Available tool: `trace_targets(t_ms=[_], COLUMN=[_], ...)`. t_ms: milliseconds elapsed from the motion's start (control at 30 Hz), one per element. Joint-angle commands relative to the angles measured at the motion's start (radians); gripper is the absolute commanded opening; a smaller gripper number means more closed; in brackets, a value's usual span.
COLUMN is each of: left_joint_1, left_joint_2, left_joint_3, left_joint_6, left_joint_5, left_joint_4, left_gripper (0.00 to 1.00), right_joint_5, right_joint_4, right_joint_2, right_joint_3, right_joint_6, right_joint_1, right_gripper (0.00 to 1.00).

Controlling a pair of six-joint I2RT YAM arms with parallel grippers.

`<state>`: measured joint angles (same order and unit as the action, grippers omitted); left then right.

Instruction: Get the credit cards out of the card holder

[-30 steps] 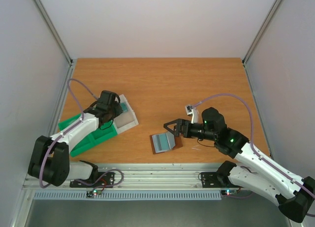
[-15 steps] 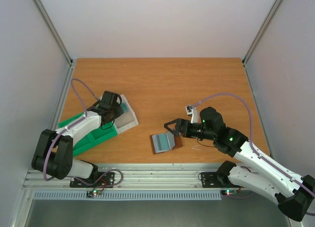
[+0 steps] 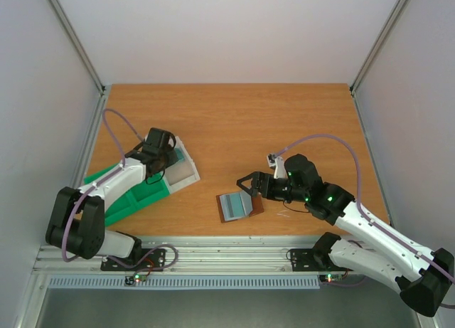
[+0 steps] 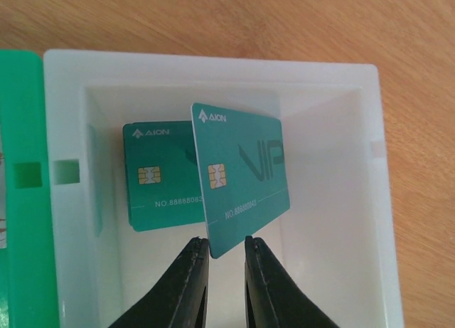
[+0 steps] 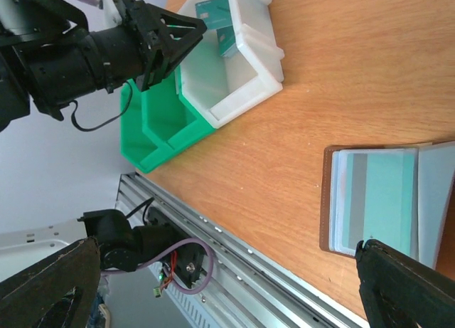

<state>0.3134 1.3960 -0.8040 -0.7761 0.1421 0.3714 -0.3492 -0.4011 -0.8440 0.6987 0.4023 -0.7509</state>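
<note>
The left gripper has just let go of a green card in the white box at the left, with a second card already lying inside. The right gripper is hovering wide open by the card holder near the centre, which is apparently keeping another card.

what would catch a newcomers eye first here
First, the teal chip card marked VIP, just released by the left gripper in the white plastic box at the left, where a second teal chip card sits inside. Then the brown folding card holder with grey-blue pockets, lying open on the wooden table near the front edge, the open right gripper right beside it.
</note>
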Motion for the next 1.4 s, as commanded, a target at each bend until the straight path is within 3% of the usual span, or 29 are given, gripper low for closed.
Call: trace_targets(t_ms=[0, 500, 800, 933, 1033, 1200, 1367], left_joint_1=[-0.005, -0.005, -0.005, 0.001, 0.007, 0.029, 0.061], left_joint_2=[-0.013, -0.097, -0.194, -0.248, -0.291, -0.364, -0.406], left_joint_3=[-0.043, -0.077, -0.068, -0.045, 0.002, 0.073, 0.075], left_joint_6=[0.028, 0.109, 0.187, 0.210, 0.205, 0.179, 0.158], left_joint_5=[0.002, -0.048, -0.323, -0.459, -0.564, -0.639, -0.655], left_joint_4=[0.020, 0.151, 0.210, 0.230, 0.208, 0.161, 0.190], left_gripper=[0.16, 0.29, 0.65, 0.82, 0.90, 0.91, 0.91], right_joint_5=[0.038, 0.046, 0.021, -0.032, -0.072, -0.053, -0.016], right_joint_4=[-0.024, -0.158, -0.189, -0.160, -0.142, -0.070, -0.049], right_joint_2=[0.000, 0.026, -0.064, -0.139, -0.226, -0.322, -0.398], right_joint_3=[0.018, 0.054, 0.062, 0.064, 0.073, 0.061, 0.063], right_joint_6=[-0.007, -0.084, -0.081, -0.095, -0.092, -0.086, -0.098], right_joint_1=[0.003, 0.002, 0.001, -0.001, -0.006, -0.034, -0.046], right_gripper=[0.99, 0.99, 0.96, 0.87, 0.74, 0.41, 0.31])
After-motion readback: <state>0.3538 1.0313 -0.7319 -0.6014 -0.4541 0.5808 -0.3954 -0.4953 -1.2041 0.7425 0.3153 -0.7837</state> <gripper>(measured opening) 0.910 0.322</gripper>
